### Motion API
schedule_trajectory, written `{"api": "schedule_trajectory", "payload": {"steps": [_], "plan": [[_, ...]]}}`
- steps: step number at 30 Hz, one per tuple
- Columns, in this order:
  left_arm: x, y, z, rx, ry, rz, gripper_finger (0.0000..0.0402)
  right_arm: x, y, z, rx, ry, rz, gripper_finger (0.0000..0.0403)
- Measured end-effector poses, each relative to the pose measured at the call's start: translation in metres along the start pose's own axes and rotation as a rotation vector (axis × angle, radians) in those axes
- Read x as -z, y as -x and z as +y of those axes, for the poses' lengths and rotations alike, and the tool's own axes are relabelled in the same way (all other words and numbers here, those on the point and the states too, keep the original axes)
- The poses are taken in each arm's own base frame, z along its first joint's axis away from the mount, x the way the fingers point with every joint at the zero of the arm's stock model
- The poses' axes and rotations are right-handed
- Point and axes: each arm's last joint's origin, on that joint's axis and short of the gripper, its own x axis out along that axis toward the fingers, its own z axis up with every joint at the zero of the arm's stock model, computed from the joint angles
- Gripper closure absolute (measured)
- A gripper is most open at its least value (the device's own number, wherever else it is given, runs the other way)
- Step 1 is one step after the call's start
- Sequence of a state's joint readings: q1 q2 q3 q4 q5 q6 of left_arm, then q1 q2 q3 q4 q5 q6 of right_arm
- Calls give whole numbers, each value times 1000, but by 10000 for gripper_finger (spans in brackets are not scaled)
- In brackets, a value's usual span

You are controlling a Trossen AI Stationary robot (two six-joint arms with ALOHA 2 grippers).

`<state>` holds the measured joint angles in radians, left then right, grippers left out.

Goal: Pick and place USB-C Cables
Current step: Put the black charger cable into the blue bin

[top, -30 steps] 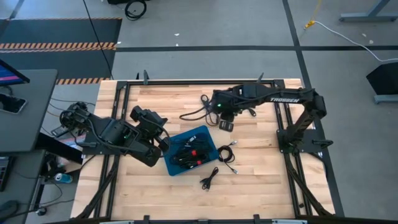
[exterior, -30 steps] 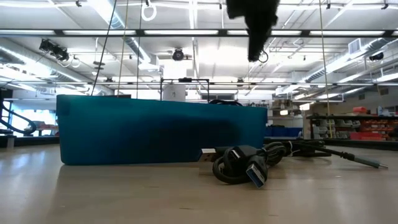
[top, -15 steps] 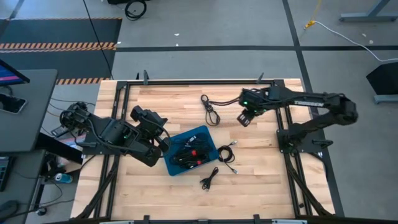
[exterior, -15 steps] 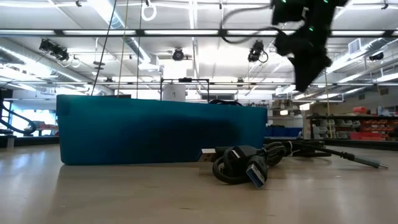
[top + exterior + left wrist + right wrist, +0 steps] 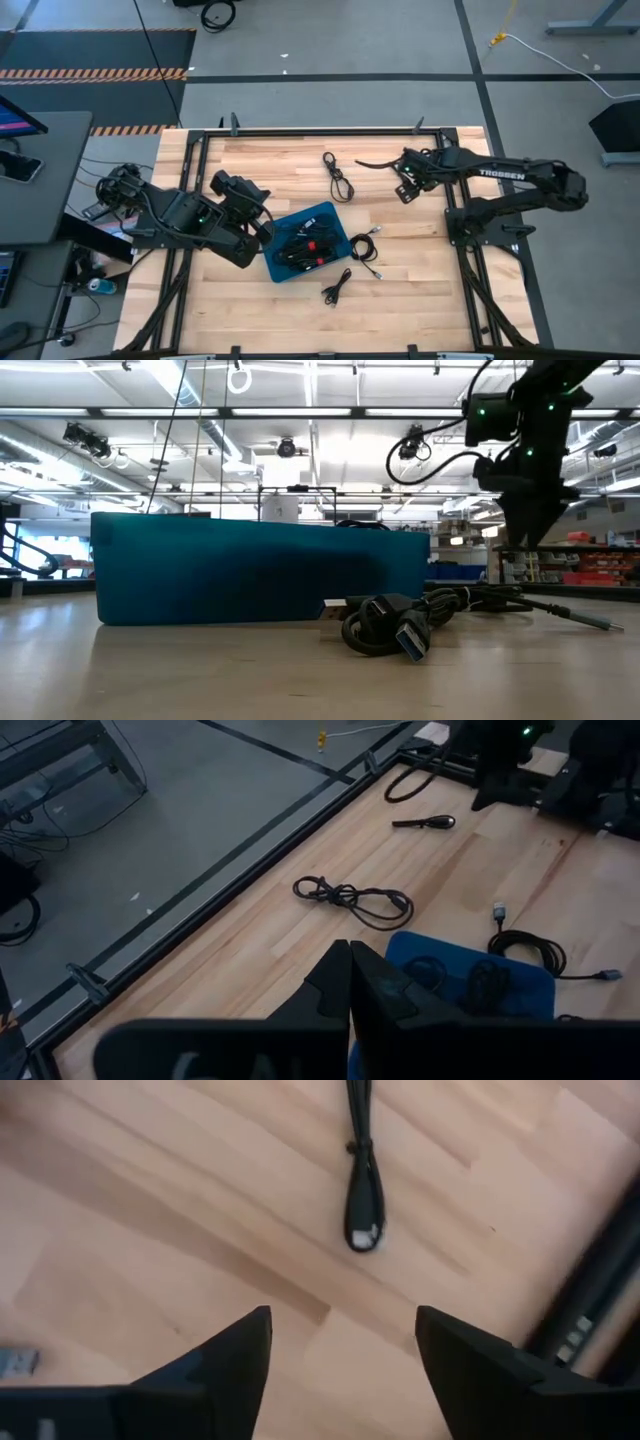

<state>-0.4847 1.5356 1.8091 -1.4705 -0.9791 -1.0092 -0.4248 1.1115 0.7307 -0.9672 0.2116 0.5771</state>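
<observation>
A blue tray (image 5: 330, 222) left of the table's middle holds several black USB-C cables (image 5: 305, 245). Loose cables lie on the wood: a long loop (image 5: 338, 176) toward the far edge, a coil (image 5: 367, 245) right of the tray, and another (image 5: 336, 288) on its near side. A cable's plug end (image 5: 363, 1205) lies stretched out just beyond my right gripper (image 5: 408, 185), which hangs open above the table with nothing between its fingers. My left gripper (image 5: 350, 975) is shut and empty at the tray's left side (image 5: 262, 225).
A black metal frame (image 5: 300, 131) runs around the wooden table top. In the low view the tray's wall (image 5: 260, 565) fills the middle, with a coiled cable (image 5: 385, 625) in front of it. Bare wood lies at the table's far left and near right.
My right gripper has swung from above the table's far middle toward the right edge and come lower. The looped cable near the far edge, partly under the arm before, now lies in plain view on the wood.
</observation>
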Motion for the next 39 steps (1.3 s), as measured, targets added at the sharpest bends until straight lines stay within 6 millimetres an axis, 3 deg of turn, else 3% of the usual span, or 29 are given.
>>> {"api": "schedule_trajectory", "payload": {"steps": [10,31,39], "plan": [[-1,0,-1,10,18,-6,397,-21,-9,-7,-111,-52,-102,145],[-1,0,-2,13,23,-8,397,-40,-70,-8,-81,54,109,146],[-1,0,-2,15,26,-9,397,-44,-82,-15,-71,56,150,147]]}}
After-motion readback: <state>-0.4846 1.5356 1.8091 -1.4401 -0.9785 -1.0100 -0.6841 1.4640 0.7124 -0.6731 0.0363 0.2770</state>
